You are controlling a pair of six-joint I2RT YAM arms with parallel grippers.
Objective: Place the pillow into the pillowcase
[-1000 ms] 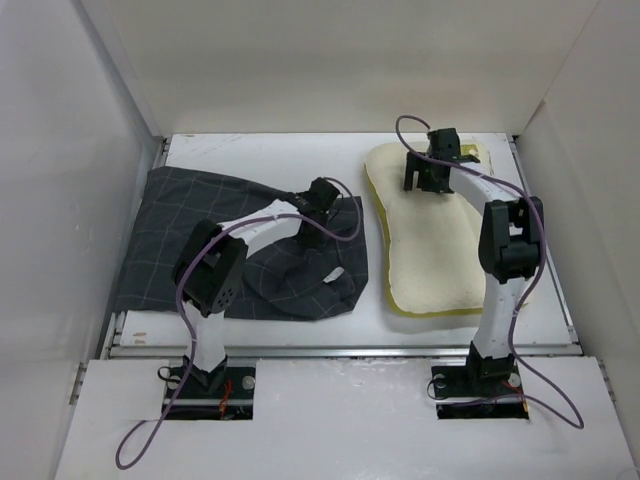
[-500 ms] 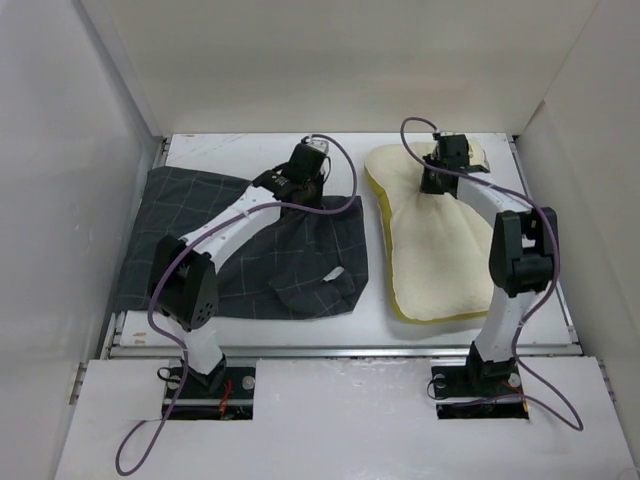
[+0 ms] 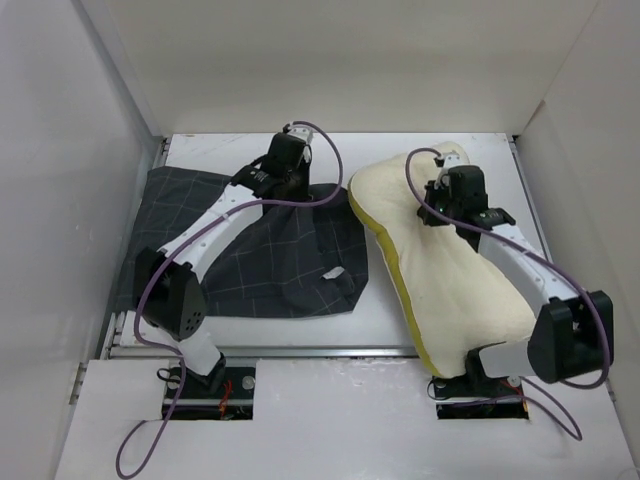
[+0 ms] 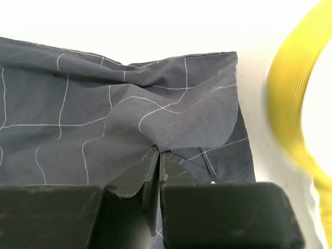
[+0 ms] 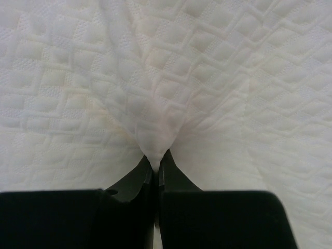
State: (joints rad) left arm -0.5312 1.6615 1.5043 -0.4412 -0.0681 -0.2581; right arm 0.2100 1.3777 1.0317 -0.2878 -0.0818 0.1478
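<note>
Looks like a robotics lab test cell. Boxed in by plain white panel walls [image 3: 330, 60] around a flat white tabletop [image 3: 220, 148], with two white-and-black robot arms [image 3: 215, 225] [image 3: 515, 250] bolted along the near edge.

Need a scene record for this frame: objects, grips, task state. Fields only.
pillow: cream, quilted, yellow edge band; right side of table
pillowcase: dark windowpane check, lying wrinkled on left side
left gripper: shut on a fold of the pillowcase near its far edge
right gripper: shut on a pinch of the pillow's top fabric
relation: pillow beside pillowcase, fully outside it
task state: insertion not yet begun
</note>
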